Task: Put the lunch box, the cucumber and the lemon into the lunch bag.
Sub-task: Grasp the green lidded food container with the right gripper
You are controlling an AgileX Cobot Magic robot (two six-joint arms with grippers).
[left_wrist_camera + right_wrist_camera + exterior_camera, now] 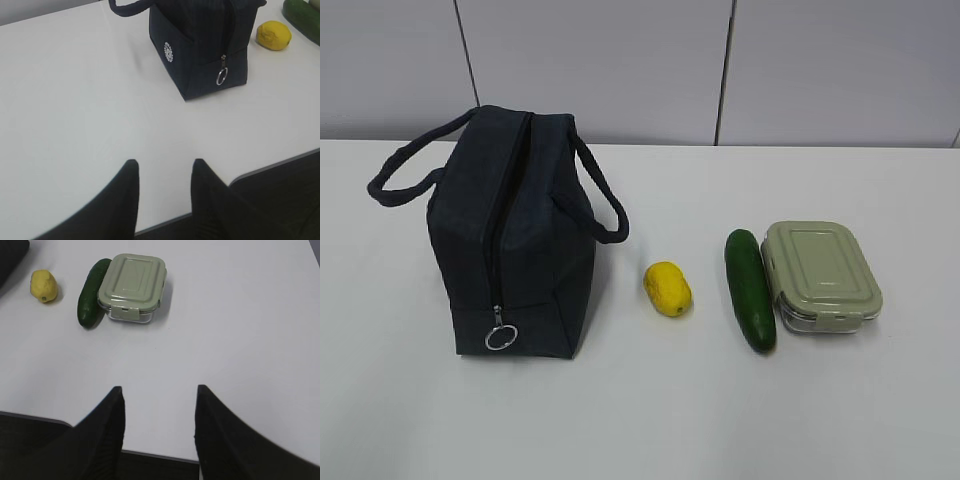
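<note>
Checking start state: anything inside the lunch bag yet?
Cannot tell. The lunch bag is zipped shut, ring pull at the bottom end, so its inside is hidden. The lemon, cucumber and lunch box all lie outside on the table.

The left pincer [164,167] hangs above the surface's near edge, its two dark fingers parted with nothing between them. The right pincer [159,394] hangs likewise, fingers spread somewhat wider, also empty.

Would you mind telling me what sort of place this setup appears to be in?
Probably a lab or test bench rather than a kitchen: a bare white table against plain grey wall panels, with only the lunch bag, lemon, cucumber and lunch box laid out.
</note>
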